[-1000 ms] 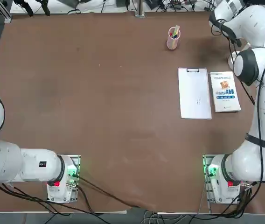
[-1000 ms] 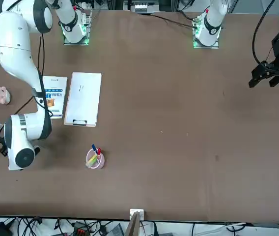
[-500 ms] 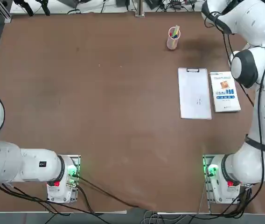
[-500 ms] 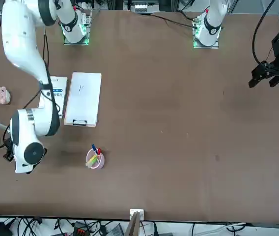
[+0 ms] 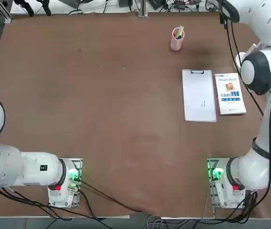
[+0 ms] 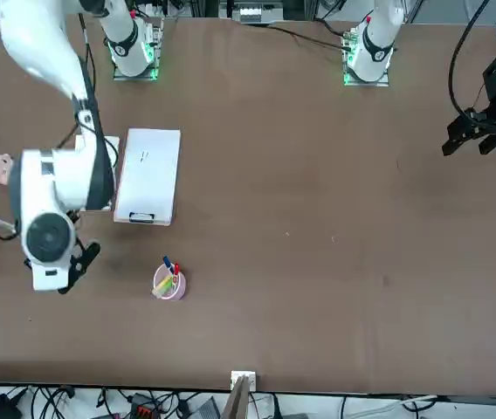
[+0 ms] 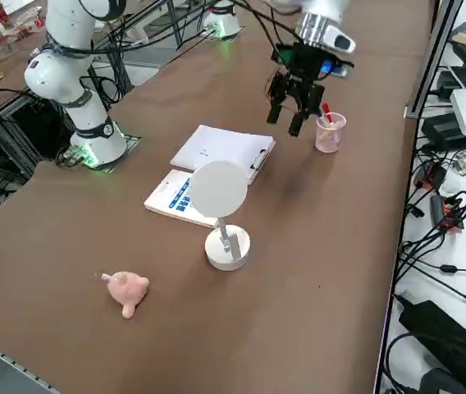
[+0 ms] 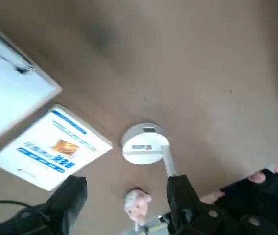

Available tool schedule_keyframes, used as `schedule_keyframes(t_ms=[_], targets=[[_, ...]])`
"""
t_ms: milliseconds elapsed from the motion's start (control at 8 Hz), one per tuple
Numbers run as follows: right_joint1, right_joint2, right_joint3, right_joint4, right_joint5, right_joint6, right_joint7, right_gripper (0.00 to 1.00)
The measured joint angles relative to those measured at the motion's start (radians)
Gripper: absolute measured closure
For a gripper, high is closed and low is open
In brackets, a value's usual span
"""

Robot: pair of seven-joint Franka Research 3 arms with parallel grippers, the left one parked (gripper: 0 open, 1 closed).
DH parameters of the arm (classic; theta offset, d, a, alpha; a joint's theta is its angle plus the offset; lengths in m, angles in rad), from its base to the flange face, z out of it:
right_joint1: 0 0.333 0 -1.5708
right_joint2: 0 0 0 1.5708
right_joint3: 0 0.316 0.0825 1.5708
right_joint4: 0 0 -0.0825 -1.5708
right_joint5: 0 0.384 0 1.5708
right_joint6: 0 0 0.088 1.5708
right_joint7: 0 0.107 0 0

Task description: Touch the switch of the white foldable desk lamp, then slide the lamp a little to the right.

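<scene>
Nearest the right side camera lies the pink toy (image 7: 126, 289). Just past it stands the white lamp (image 7: 225, 215), on the table (image 7: 323, 279) close beside the book (image 7: 174, 197), with nothing touching it. Its round base sits flat. The short stem rises nearly upright from the base, so the long axis runs bottom to top. The disc head faces out over the table's right-hand edge, toward that camera. Your wrist camera shows small marks on the base, but you cannot tell which one is the switch.

Beyond the book lies the clipboard (image 7: 221, 150). High above the table hangs the right gripper (image 7: 292, 113), fingers apart and empty, short of the pen cup (image 7: 329, 131) and well apart from the lamp.

Over the last second the arm has swung, carrying its wrist along the table's right side toward the cup. That fits either a reach being lined up or a withdrawal afterwards, and the lamp's stance doesn't settle which.
</scene>
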Motion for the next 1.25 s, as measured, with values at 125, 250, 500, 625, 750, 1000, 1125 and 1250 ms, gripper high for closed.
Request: schedule_keyframes(t_ms=[125,250,500,625,750,1000,1125,1250], targets=[[0.01,-0.055,0.0,-0.024,0.045,-0.017,0.027,0.0],[0.024,-0.116,0.001,-0.048,0.099,-0.056,0.079,0.0],[0.041,-0.232,0.001,-0.092,0.189,-0.12,0.187,0.0],[0.041,-0.285,0.001,-0.131,0.217,-0.126,0.24,0.0],[0.04,-0.332,0.0,-0.177,0.242,-0.127,0.293,0.0],[0.039,-0.426,-0.002,-0.268,0.299,-0.122,0.387,0.0],[0.038,-0.479,-0.005,-0.313,0.324,-0.109,0.418,0.0],[0.036,-0.538,-0.008,-0.365,0.337,-0.095,0.451,0.0]])
